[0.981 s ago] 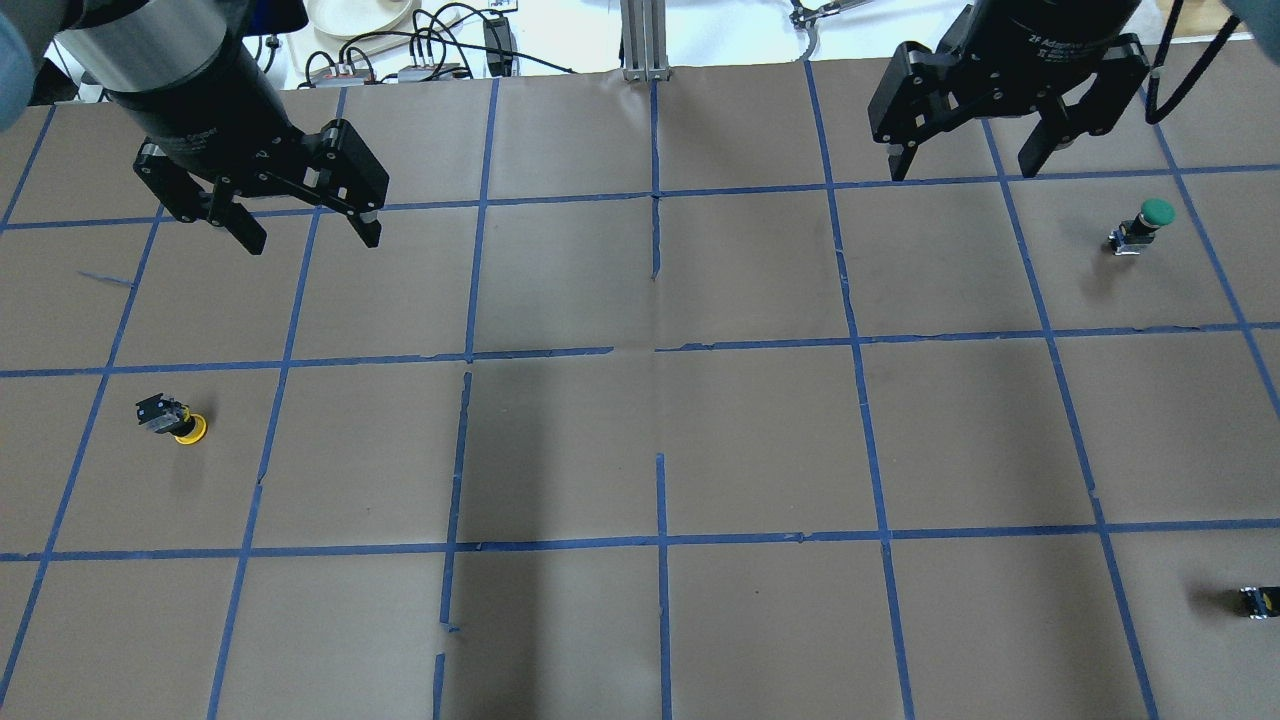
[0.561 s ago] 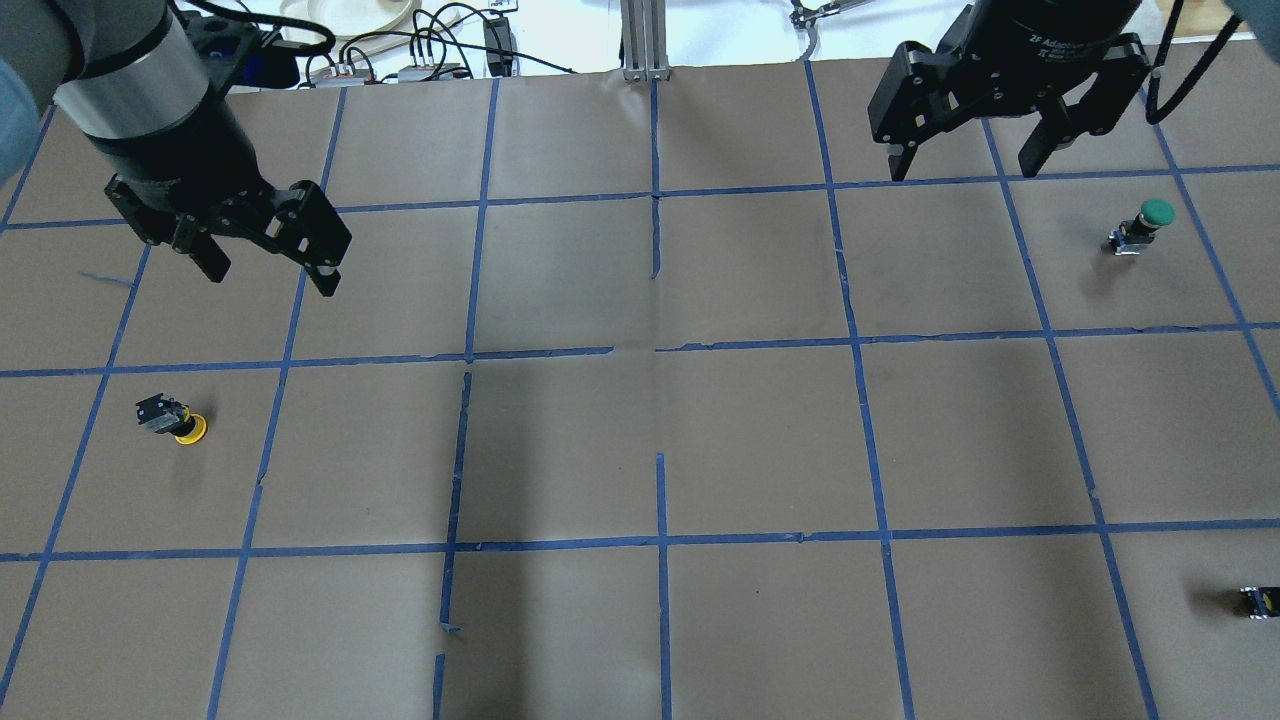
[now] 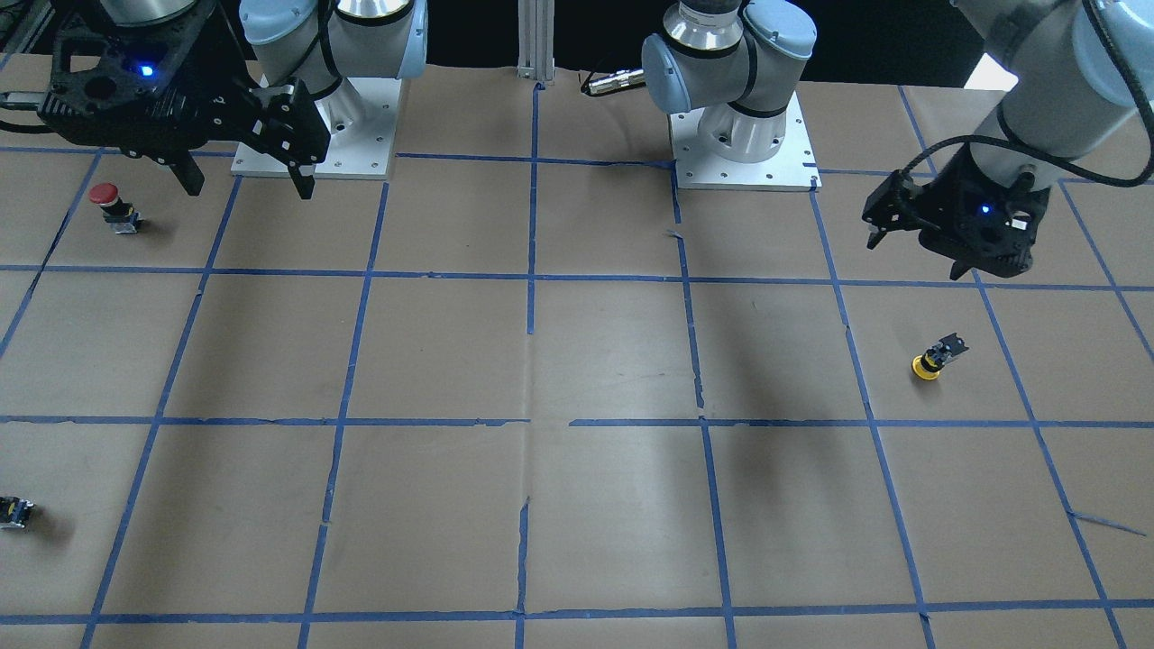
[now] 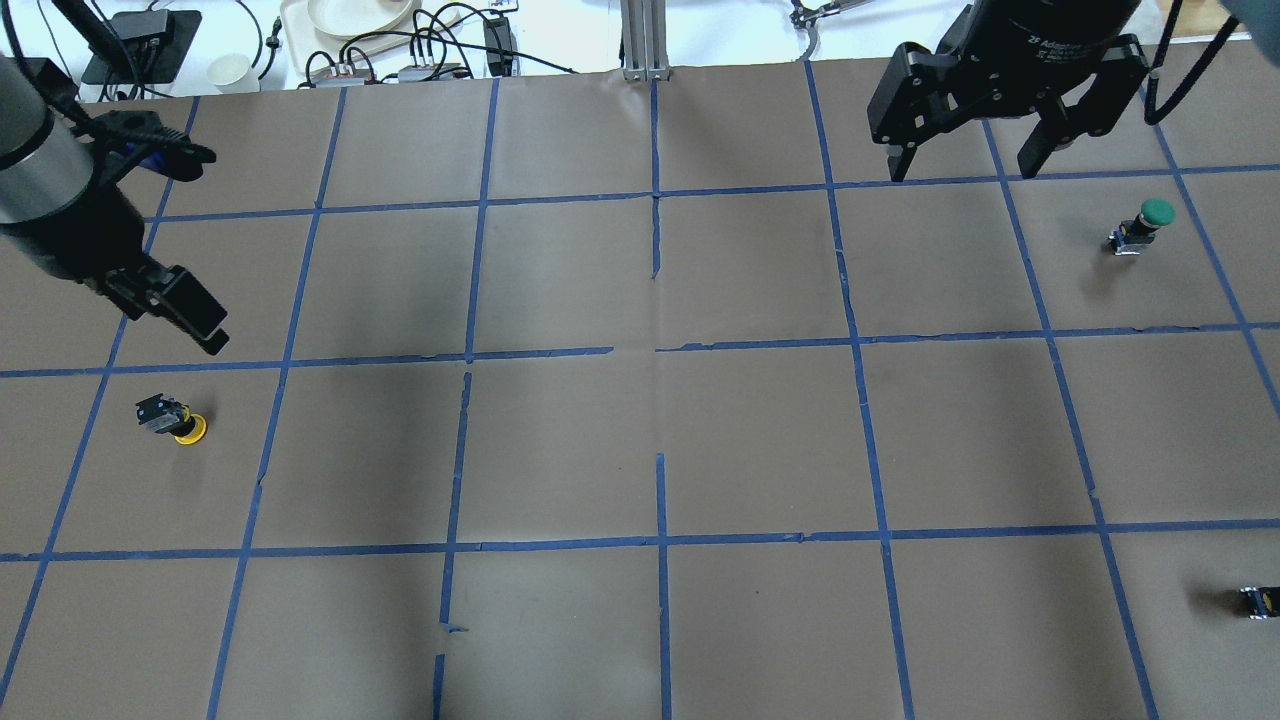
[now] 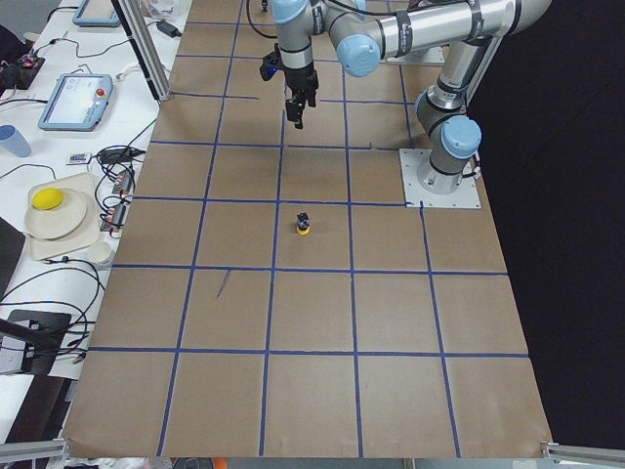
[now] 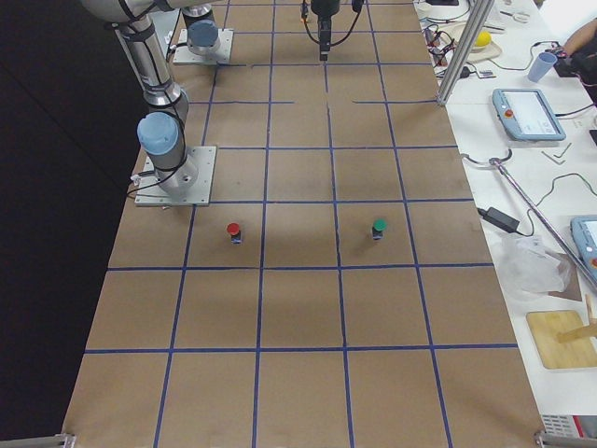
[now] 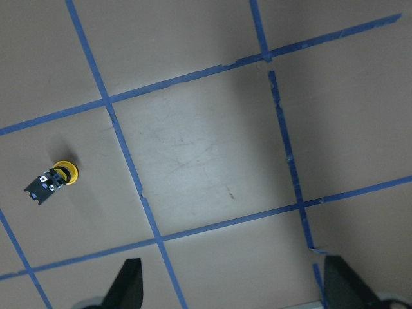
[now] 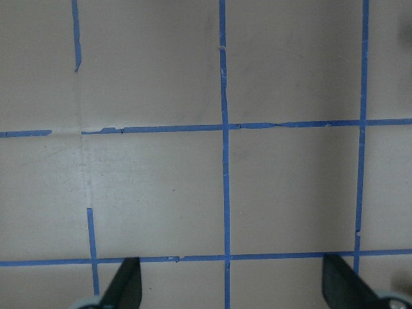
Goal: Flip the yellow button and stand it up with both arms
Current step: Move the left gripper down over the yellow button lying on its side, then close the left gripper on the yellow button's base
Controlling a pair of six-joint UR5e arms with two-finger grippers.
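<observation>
Left gripper (image 3: 914, 256) has swung down n out toward the table's left edge vs a sec ago; right gripper (image 4: 962, 172) hasn't budged. Nearest thing is the yellow button (image 4: 175, 420): tipped over, cap low, black base sticking up at a slant, alone in its grid square w/ nothing touching it. So imo nothing's done yet, grab, flip n stand are all still to go. Left gripper hangs just beyond the button, angled, fingers wide apart, empty. Far back, the right one hovers high, jaws spread too, well apart from it.
</observation>
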